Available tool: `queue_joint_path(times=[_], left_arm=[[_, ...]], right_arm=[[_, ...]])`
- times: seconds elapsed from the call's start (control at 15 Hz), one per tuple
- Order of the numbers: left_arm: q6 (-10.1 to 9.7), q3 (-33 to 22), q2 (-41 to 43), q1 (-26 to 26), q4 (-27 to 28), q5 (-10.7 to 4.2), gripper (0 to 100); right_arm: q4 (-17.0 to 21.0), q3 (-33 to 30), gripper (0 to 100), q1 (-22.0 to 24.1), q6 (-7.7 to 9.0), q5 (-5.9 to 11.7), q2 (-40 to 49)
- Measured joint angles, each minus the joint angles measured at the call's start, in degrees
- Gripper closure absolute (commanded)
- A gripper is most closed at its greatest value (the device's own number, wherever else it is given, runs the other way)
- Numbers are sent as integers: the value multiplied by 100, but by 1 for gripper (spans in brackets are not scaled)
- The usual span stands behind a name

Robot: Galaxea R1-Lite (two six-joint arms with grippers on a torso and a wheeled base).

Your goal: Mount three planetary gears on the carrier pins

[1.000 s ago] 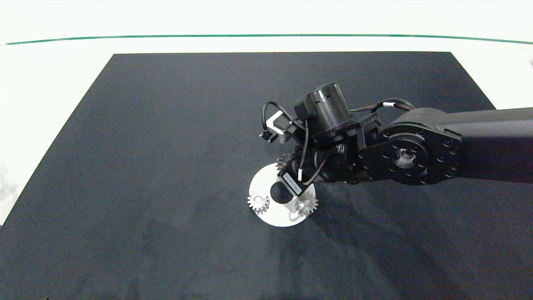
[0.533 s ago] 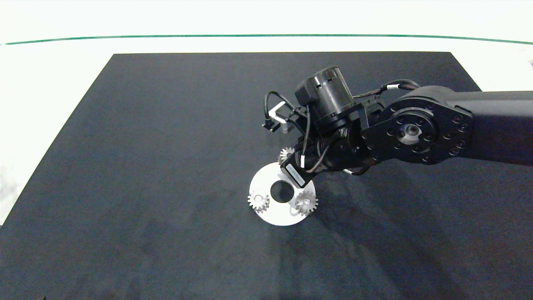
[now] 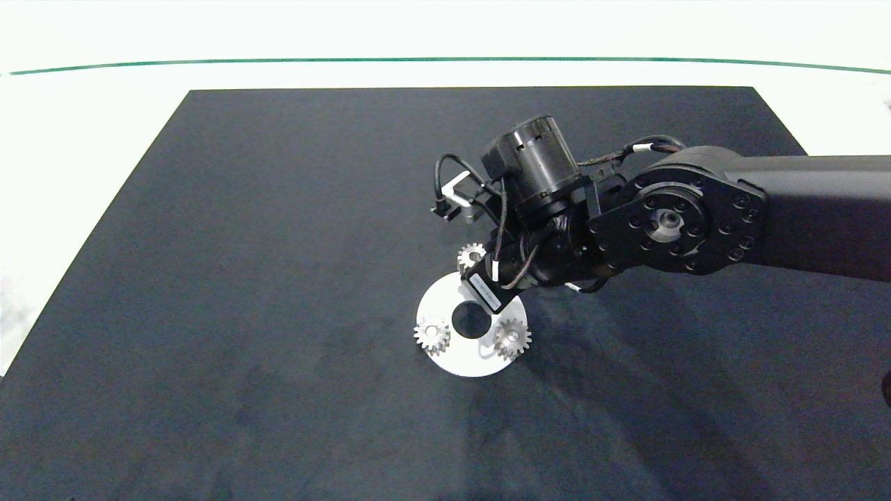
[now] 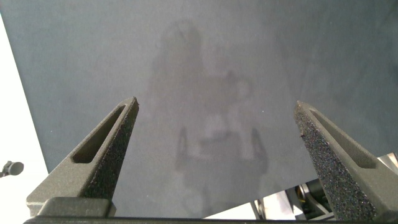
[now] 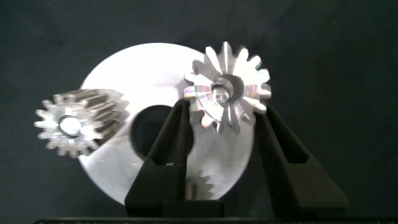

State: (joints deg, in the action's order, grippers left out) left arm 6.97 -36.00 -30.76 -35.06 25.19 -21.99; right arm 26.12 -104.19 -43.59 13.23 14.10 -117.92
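Third gear (image 3: pixel 472 256): upper centre of the head view, its right half hidden behind the right wrist.
Right end effector (image 5: pixel 225 127): fingertips unseen in the head view, buried under the arm.
Carrier pin: the one below the held gear shows through its bore in the right wrist view.
Near gear (image 5: pixel 206 187): only a few teeth peek between the fingers.
Left end effector (image 4: pixel 217 130): finger bases cut off by the frame's lower edge.

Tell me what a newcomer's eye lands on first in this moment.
The white disc near the middle of the black mat, with two gears seated on its near side. Then the right gripper over the disc's far edge, with the third gear between its fingers. The left gripper hangs open over bare mat.
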Motion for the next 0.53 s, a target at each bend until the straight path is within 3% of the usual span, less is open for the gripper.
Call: queue_joint_path(times=[0.53], left_arm=[[0, 1, 33, 4, 4, 0, 0]], right_arm=[[26, 63, 78, -61, -22, -2, 23]])
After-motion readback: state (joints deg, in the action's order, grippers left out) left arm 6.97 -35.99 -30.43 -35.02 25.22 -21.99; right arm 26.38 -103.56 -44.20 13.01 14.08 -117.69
